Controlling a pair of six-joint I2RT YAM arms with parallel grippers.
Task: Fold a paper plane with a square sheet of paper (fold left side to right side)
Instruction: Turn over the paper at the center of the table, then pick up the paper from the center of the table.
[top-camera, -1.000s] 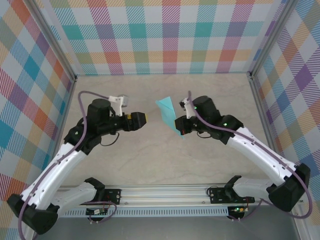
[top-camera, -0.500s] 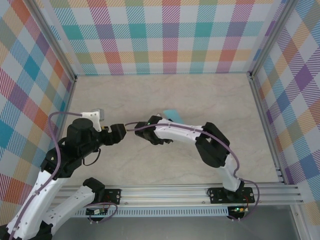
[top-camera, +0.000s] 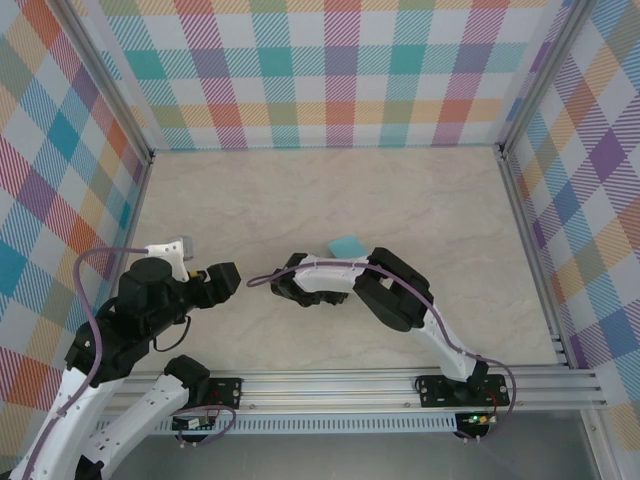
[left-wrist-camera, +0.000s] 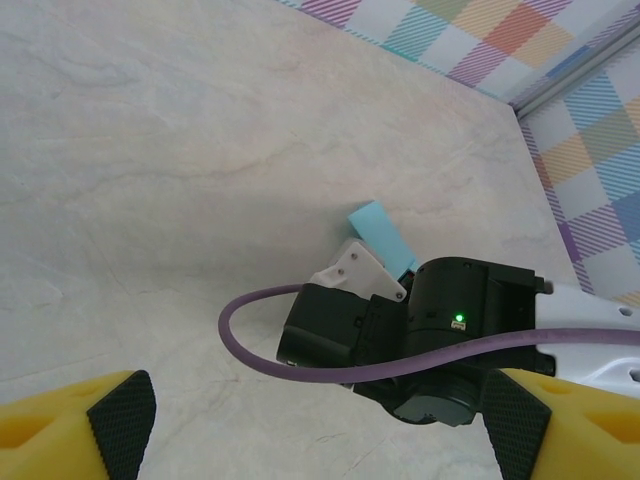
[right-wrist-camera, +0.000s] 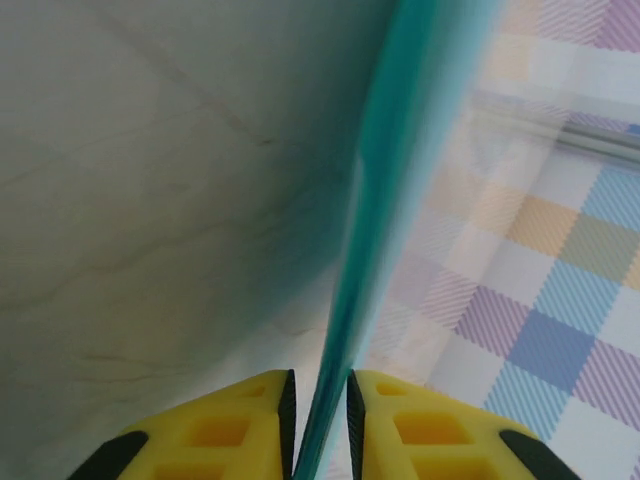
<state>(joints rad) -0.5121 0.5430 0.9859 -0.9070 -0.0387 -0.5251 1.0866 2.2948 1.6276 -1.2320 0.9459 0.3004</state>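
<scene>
As the right arm drops: it now reaches low and leftward over the table (top-camera: 420, 190), no longer raised as a second ago.
square sheet of paper (top-camera: 347, 245): down by the tabletop, beside the right wrist, on edge.
right gripper (right-wrist-camera: 320, 385): fingers close either side of the sheet; whether they clamp it, I cannot tell.
left gripper (left-wrist-camera: 320, 410): spread wide, empty, drawn back.
Meaning: probably laying the sheet down for folding.
</scene>
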